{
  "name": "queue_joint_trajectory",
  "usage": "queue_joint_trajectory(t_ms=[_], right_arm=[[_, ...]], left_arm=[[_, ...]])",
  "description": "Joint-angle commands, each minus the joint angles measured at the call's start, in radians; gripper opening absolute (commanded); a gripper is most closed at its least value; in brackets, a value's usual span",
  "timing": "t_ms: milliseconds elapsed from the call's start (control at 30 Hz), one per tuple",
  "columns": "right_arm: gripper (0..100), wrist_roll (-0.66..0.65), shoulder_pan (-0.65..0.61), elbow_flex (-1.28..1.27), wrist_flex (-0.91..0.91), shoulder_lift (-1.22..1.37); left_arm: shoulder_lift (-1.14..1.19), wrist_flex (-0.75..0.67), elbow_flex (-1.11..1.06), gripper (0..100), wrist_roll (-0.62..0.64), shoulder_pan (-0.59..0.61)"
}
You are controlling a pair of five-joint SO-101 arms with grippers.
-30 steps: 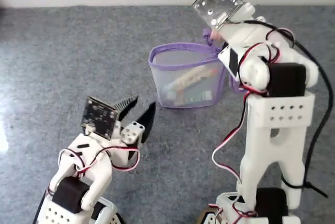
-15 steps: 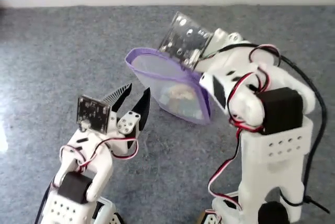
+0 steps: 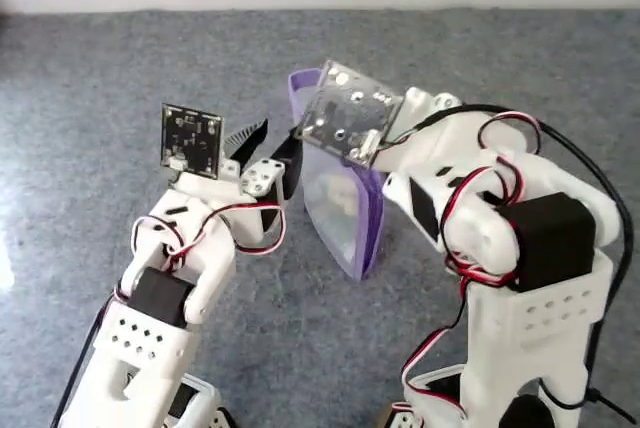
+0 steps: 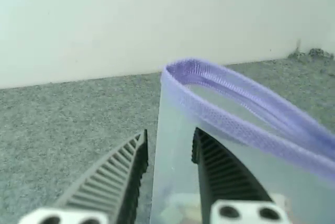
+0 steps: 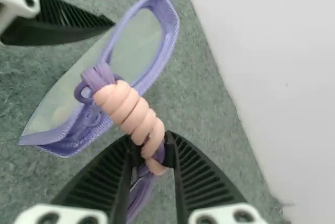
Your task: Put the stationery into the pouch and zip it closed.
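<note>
The pouch (image 3: pixel 325 183), clear plastic with a purple zip rim (image 5: pixel 165 30), is held by its peach coiled pull (image 5: pixel 128 110). This pull is pinched between the jaws of the right gripper (image 5: pixel 152 144), which are closed tight on it. A purple cord (image 5: pixel 86 85) is knotted between the pull and the end of the zip. From this grip the pouch is hung on edge, with its narrow side turned up toward the high camera. It is placed between the two arms, near the middle of the grey table (image 3: pixel 120 78). The zip rim is parted in a long loop, so the mouth is open.

The left gripper (image 4: pixel 170 132) is partly open at the end of the pouch away from the pull. One dark ribbed finger (image 4: pixel 123 169) is set outside the clear side of the pouch and the other is in front of it. Whether either finger touches the plastic cannot be told. Pale stationery (image 3: pixel 345 216) is dimly made out through the plastic, low in the pouch. A white wall (image 4: pixel 157 14) is seen beyond the table's far edge.
</note>
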State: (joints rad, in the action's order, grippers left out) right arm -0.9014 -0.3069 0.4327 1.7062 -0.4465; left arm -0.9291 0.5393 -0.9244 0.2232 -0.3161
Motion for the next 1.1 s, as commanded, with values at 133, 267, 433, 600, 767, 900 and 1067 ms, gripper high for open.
queue_joint_trajectory(t_ms=[133,267,433,600,767,900,1067], right_arm=[[0.9,-0.006,0.027,0.006,-0.079,0.035],[0.9,-0.003,0.021,0.006,-0.114,0.064],[0.9,0.046,-0.005,0.011,-0.102,0.077],[0.9,0.080,-0.091,0.011,-0.085,0.079],[0.9,0.091,-0.142,0.006,-0.107,0.113],[0.9,0.091,-0.142,0.011,-0.148,0.162],[0.9,0.092,-0.162,0.011,-0.199,0.186]], left_arm=[[-0.120,0.253,0.117,15,0.041,-0.075],[-0.244,0.354,0.116,15,0.049,-0.169],[-0.295,0.374,0.114,15,0.051,-0.226],[-0.235,0.304,0.124,15,0.051,-0.229],[-0.216,0.272,0.124,15,0.048,-0.229],[-0.236,0.382,0.162,25,0.052,-0.227],[-0.236,0.586,0.239,37,0.092,-0.189]])
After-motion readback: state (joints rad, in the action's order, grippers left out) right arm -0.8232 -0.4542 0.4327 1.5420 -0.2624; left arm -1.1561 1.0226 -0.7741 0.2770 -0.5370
